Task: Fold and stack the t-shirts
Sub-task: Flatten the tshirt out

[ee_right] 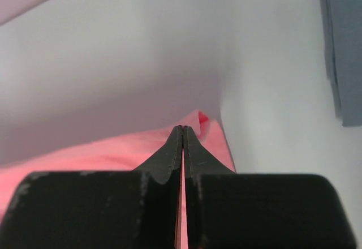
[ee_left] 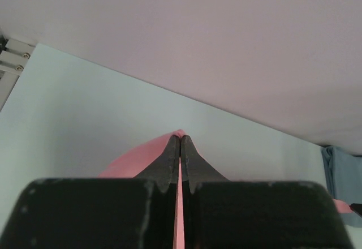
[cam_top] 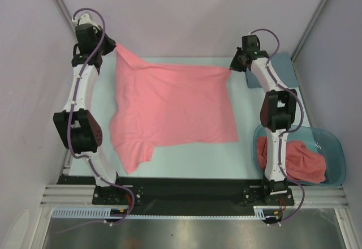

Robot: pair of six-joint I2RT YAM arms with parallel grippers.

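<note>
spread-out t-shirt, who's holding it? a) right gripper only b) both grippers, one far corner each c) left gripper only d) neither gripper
b: the left gripper and the right gripper are each shut on a far corner of the spread-out t-shirt, with pink fabric pinched between both pairs of jaws.

Pale mint worktop (cam_top: 186,161), plain off-white walls around it on three sides. A grey-blue rectangular cloth (cam_top: 285,71) was lying flat at the far right corner, right up by the wall. The teal see-through plastic tub (cam_top: 338,157) sat at the near right corner, well apart from that cloth. A silver aluminium rail (cam_top: 192,195) ran along the near edge.
</note>
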